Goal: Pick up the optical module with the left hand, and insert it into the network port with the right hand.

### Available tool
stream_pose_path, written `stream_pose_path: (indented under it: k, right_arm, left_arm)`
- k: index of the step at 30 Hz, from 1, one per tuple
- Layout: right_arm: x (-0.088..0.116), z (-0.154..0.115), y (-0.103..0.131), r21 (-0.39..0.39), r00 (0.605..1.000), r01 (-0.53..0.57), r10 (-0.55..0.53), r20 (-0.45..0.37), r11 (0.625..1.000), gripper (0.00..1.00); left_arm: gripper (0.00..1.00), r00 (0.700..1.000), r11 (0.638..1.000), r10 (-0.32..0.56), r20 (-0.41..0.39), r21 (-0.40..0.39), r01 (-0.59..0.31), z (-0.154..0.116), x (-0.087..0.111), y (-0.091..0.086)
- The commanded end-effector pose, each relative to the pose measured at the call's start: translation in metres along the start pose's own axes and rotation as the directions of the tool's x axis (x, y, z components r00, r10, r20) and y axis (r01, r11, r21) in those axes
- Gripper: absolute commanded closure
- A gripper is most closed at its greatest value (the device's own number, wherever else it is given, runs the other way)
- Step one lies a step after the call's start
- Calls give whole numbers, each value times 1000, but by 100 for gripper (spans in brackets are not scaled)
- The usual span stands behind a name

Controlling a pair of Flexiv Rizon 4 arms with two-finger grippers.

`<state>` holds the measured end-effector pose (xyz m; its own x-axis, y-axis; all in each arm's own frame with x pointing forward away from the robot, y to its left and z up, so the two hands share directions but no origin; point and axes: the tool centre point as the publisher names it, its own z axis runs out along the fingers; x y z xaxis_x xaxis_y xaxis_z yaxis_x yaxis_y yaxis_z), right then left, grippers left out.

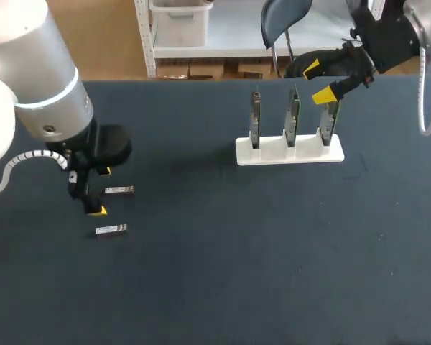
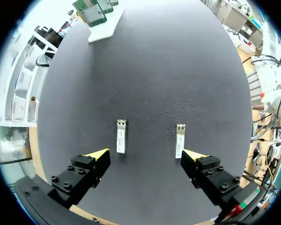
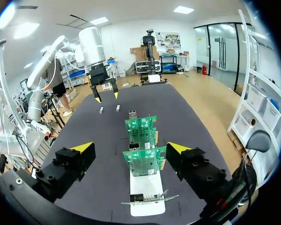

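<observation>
Two small silver optical modules lie on the dark table: one [image 1: 119, 190] [image 2: 121, 136] and one nearer the front [image 1: 111, 229] [image 2: 180, 139]. My left gripper [image 1: 98, 190] [image 2: 146, 155] hangs open just above them, and each module lies just ahead of one fingertip, untouched. At the back right, a white stand [image 1: 289, 149] [image 3: 147, 204] holds three upright green network boards [image 1: 292, 115] [image 3: 145, 161]. My right gripper [image 1: 317, 82] [image 3: 130, 148] is open and empty, raised behind the stand's right end, with the boards between and ahead of its fingers.
The stand [image 2: 103, 29] shows far ahead in the left wrist view. In the right wrist view, the left gripper [image 3: 104, 96] shows beyond the boards, over the modules [image 3: 118, 108]. Bare dark table surface [image 1: 237, 251] fills the middle and front.
</observation>
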<state>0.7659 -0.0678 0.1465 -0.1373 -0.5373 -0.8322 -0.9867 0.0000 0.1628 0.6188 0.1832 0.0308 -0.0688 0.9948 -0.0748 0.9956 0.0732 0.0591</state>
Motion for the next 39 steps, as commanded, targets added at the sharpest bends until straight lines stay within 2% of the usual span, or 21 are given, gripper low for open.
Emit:
stream_pose_path:
  k: [1, 9, 18, 39]
  right_arm:
    - [0, 0, -1, -2, 1000, 0, 0, 0, 1000, 0]
    - [0, 0, -1, -2, 1000, 0, 0, 0, 1000, 0]
    - [0, 0, -1, -2, 1000, 0, 0, 0, 1000, 0]
    - [0, 0, -1, -2, 1000, 0, 0, 0, 1000, 0]
  left_arm:
    - [0, 1000, 1000, 7, -15, 15, -7, 15, 1, 9]
    - [0, 999, 1000, 22, -24, 15, -22, 33, 3, 20]
    - [0, 999, 1000, 30, -38, 3, -30, 41, 5, 35]
    - [0, 999, 1000, -4, -40, 15, 4, 51, 5, 39]
